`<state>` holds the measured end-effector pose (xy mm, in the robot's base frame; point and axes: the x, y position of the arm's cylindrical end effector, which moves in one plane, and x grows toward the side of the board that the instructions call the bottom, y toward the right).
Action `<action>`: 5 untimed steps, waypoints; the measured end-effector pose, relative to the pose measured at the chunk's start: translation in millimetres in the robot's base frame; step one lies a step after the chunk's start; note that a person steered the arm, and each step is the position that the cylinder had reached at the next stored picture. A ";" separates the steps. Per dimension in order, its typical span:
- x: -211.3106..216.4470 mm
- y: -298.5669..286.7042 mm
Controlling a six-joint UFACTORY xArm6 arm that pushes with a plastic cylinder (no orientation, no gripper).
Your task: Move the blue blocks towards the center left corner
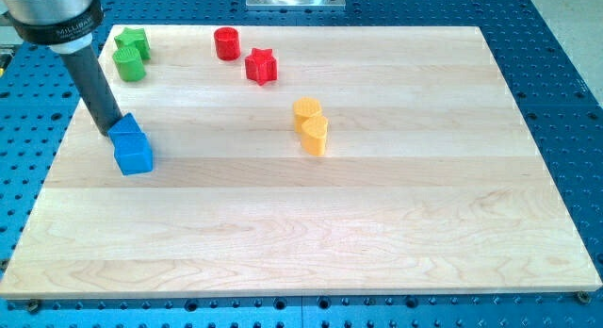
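Observation:
Two blue blocks sit touching near the view's left edge, about mid-height of the board: a smaller one (125, 129) behind and a blue cube (134, 155) in front. My tip (110, 131) rests at the left side of the smaller blue block, touching or nearly touching it. The dark rod slants up to the view's top left.
Two green blocks (131, 54) sit at the top left. A red cylinder (226, 42) and a red star (261, 66) sit at the top middle. Two yellow blocks (310, 124) stand touching near the centre. The wooden board (377, 234) lies on a blue perforated table.

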<state>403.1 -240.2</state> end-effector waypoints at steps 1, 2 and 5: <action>0.4 62.1; 15.8 111.7; 33.5 60.3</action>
<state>436.6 -179.9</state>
